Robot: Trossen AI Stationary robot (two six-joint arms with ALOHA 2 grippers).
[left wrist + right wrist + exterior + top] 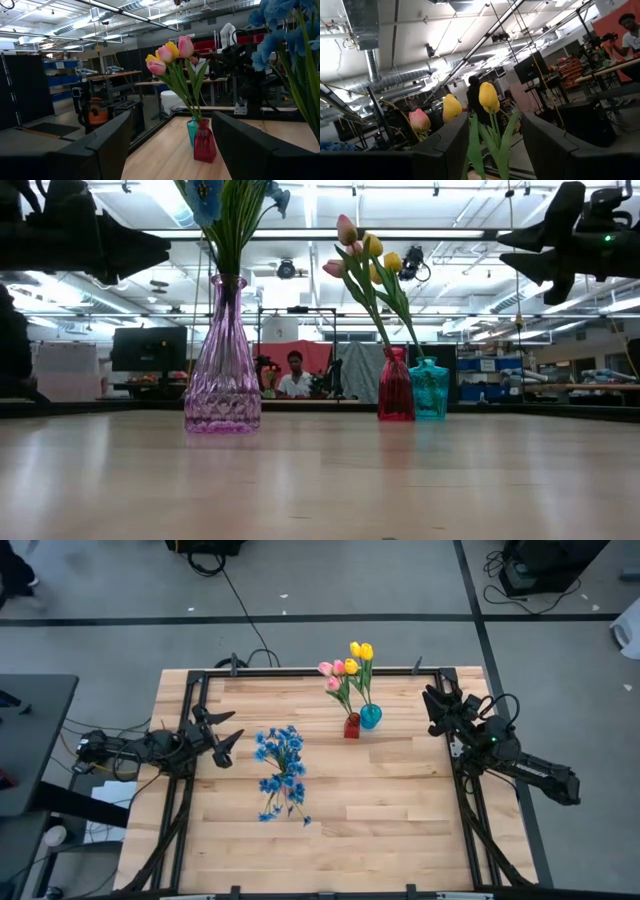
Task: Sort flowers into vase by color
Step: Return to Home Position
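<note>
both my claws are empty. my left claw [230,735] hangs at the left side of the table [400,810] with its fingers spread, facing the blue sprigs [280,768]. my right claw [433,708] hangs over the far right side, fingers also apart, facing the tulips. every flower i can see stands in a vase. the blue sprigs fill the purple glass vase [222,375], left of the middle and nearer than the other two vases. the pink tulips [333,674] rise from the red vase [352,727], and the yellow tulips [360,652] rise from the teal vase [371,717] just to its right. those two vases sit close together toward the far edge, and their stems cross and lean against each other. i find no stem lying loose on the wood, so i judge the sorting done and nothing left to pick up. if i did have to move a flower, i would expect it to weigh almost nothing. the thin stem would probably bend and the soft head would crush if pinched. i would close on the bare stem below the leaves and lift straight up. the vases look narrow-necked, and i judge that a sideways tug on a stem could tip one.
</note>
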